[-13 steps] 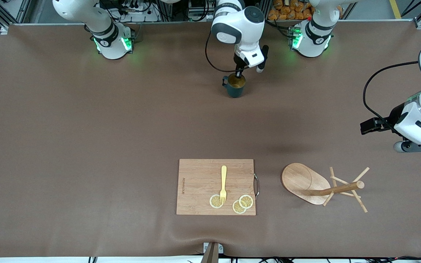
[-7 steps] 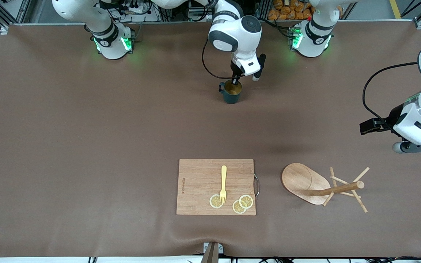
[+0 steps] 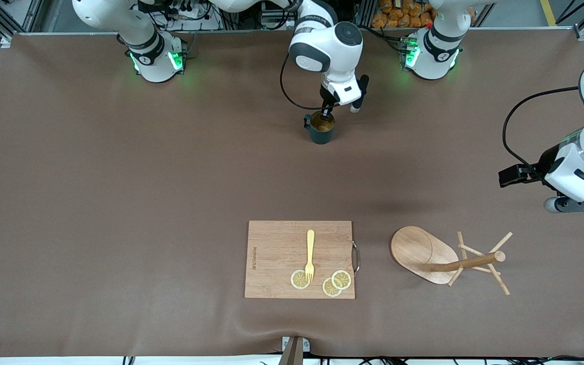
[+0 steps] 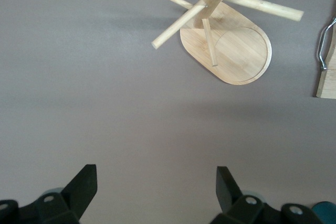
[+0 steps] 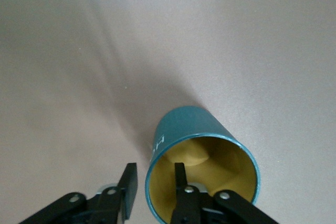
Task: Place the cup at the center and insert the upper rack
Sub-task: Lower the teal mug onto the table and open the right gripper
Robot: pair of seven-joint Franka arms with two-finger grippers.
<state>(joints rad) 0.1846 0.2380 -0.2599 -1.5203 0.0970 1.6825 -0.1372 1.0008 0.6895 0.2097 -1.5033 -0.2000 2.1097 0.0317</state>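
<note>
The dark teal cup [image 3: 321, 131] with a yellowish inside stands upright on the table near the robots' bases, about midway between them. My right gripper [image 3: 327, 109] is over its rim. In the right wrist view the cup [image 5: 191, 129] has one finger inside and one outside its wall, with a gap on each side, so my right gripper [image 5: 155, 179] is open. The mug tree [image 3: 424, 253] stands upright near the front camera, toward the left arm's end. My left gripper [image 3: 509, 176] hangs open and empty over bare table beside the mug tree [image 4: 236, 51]; it also shows in the left wrist view [image 4: 156, 182].
A rectangular wooden cutting board [image 3: 277, 253] lies near the front camera, beside the mug tree toward the right arm's end. It carries a yellow fork [image 3: 310, 251] and three lemon slices [image 3: 299, 279]. Its metal handle [image 4: 324, 45] shows in the left wrist view.
The right gripper moved the cup a little nearer the front camera and toward the right arm's end, then stopped. The left arm has barely moved.
</note>
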